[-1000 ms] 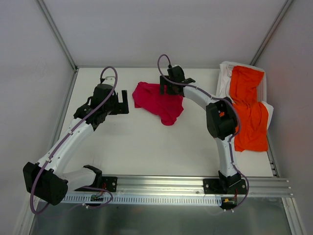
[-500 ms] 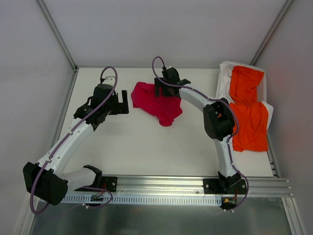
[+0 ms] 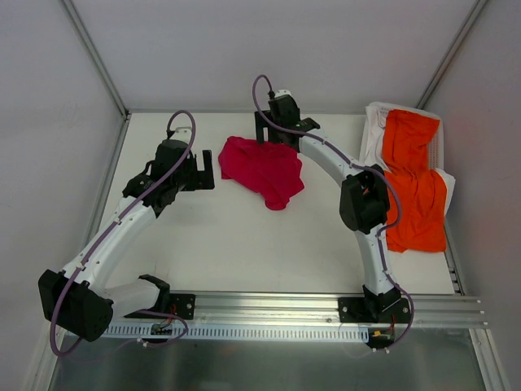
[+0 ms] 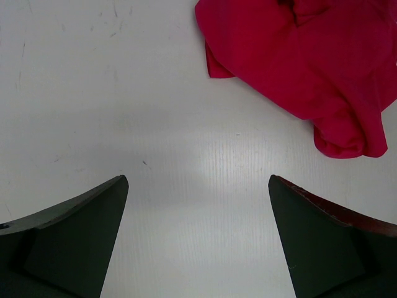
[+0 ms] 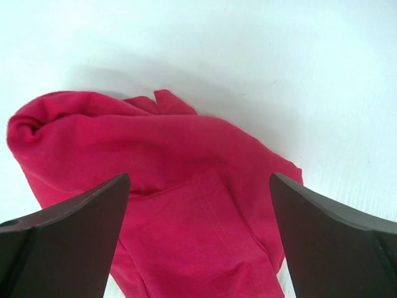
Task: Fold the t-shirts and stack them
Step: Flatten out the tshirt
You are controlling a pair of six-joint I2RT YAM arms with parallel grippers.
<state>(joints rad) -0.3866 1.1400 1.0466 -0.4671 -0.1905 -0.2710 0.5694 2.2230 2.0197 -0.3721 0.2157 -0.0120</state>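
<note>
Carrying bench point(image 3: 244, 244): white; I see both shirts on it.
Orange t-shirt point(image 3: 415, 183): rumpled along the right edge, reaching the far right corner.
Crimson t-shirt point(image 3: 262, 167): crumpled mid-bench near the far edge.
Right gripper point(image 5: 198, 178): released, above the Crimson t-shirt, grasping nothing.
Left gripper point(image 4: 198, 180): released, over bare bench beside it.

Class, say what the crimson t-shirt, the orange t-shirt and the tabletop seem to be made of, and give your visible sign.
Crimson crumpled t-shirt: soft matte cloth, likely cotton; it bunches in folds and shows a stitched seam.
Bright orange t-shirt: similar matte cloth, lying in soft creases.
White table: hard, smooth, faintly glossy board, perhaps laminate; light glares off it.
</note>
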